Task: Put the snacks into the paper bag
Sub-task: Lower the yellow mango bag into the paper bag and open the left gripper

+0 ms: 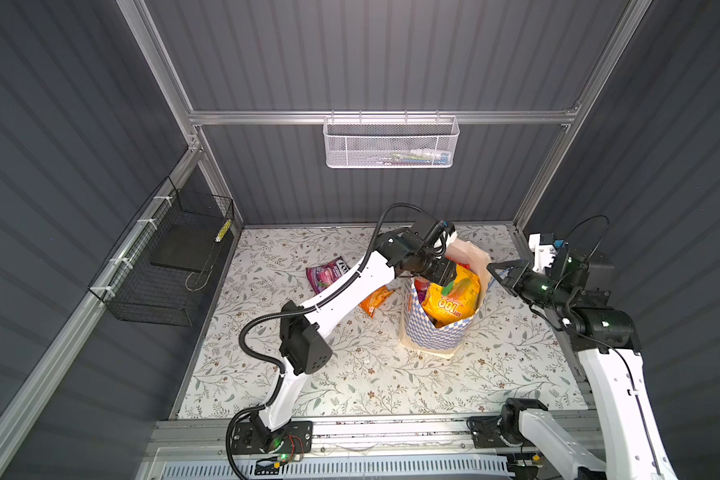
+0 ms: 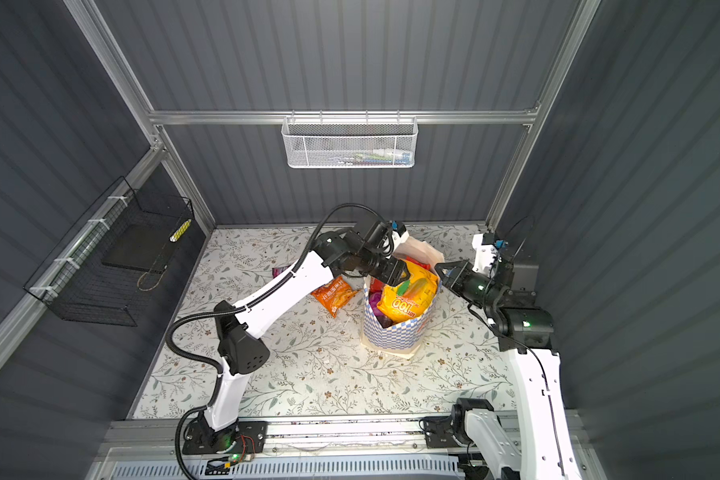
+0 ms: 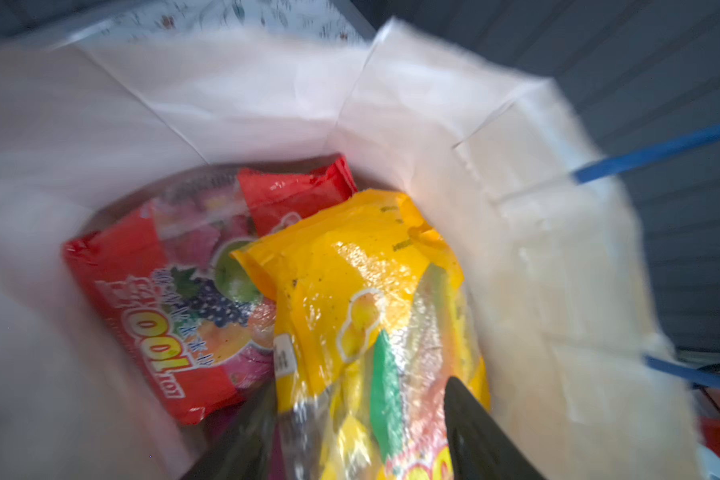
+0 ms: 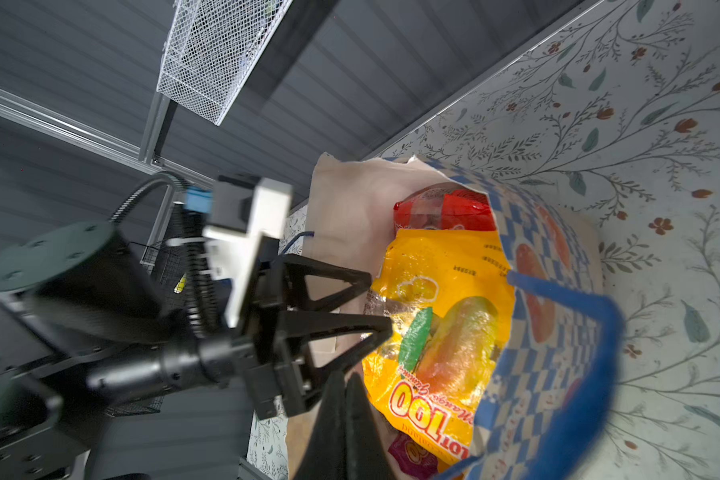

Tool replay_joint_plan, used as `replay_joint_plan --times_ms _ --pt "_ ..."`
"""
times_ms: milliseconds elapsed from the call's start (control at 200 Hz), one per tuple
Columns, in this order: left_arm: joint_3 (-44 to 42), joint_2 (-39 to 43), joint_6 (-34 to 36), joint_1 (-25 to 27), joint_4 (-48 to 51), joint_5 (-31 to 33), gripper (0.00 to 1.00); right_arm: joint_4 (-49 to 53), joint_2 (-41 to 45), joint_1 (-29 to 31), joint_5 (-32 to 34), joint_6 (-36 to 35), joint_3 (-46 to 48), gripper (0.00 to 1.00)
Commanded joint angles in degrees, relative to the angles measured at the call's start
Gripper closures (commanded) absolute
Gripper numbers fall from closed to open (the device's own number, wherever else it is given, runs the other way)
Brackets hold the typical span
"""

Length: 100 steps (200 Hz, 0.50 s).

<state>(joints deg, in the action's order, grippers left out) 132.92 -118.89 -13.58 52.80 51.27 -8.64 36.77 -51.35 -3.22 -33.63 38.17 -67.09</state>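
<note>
While the left gripper (image 4: 379,305) hangs over the mouth of the paper bag (image 1: 433,336) with jaws spread, the yellow packet (image 1: 454,299) between them stands inside the bag, so its release looks to be the step in hand. The right gripper (image 1: 492,268) is clenched at the bag's rim; whether it pinches anything I cannot tell. Next, the left arm should lift clear and fetch the orange packet (image 1: 375,300) or the purple packet (image 1: 327,276) beside the bag.

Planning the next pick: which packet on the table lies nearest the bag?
The orange packet, close beside the paper bag; the purple packet lies farther off.
</note>
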Motion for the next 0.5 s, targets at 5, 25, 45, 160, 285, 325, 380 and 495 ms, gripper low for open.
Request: replay_joint_plan --times_ms 5,25,45,160,285,325,380,495 --pt "0.11 9.28 0.0 0.36 -1.81 2.04 0.34 -4.08 1.17 0.41 0.01 0.16 -0.62 1.0" --pt "-0.21 10.19 0.25 0.32 -2.16 1.63 0.33 -3.93 1.17 0.41 0.02 0.02 -0.71 1.0" --pt "-0.72 10.97 0.35 0.34 -2.61 1.2 0.32 -3.9 1.17 0.41 0.12 -0.09 -0.74 1.0" --pt "-4.73 14.41 -0.28 0.33 -6.75 -1.64 0.32 -4.03 1.25 0.41 0.03 -0.2 -0.7 1.0" --pt "-4.59 12.76 -1.84 0.78 -6.92 -6.08 0.45 -4.04 1.65 0.41 0.12 -0.29 -0.54 1.0" --pt "-4.58 11.86 -1.76 1.63 -6.88 -6.39 0.45 -4.02 1.86 0.41 0.11 -0.45 -0.44 1.0" --pt "-4.53 10.74 -1.01 3.06 -6.79 -5.82 0.46 -3.86 2.04 0.41 0.27 -0.63 -0.17 1.0" --pt "-4.12 6.85 -1.07 4.48 -6.12 -3.17 0.49 -3.52 2.16 0.46 0.28 -1.06 0.43 1.0"
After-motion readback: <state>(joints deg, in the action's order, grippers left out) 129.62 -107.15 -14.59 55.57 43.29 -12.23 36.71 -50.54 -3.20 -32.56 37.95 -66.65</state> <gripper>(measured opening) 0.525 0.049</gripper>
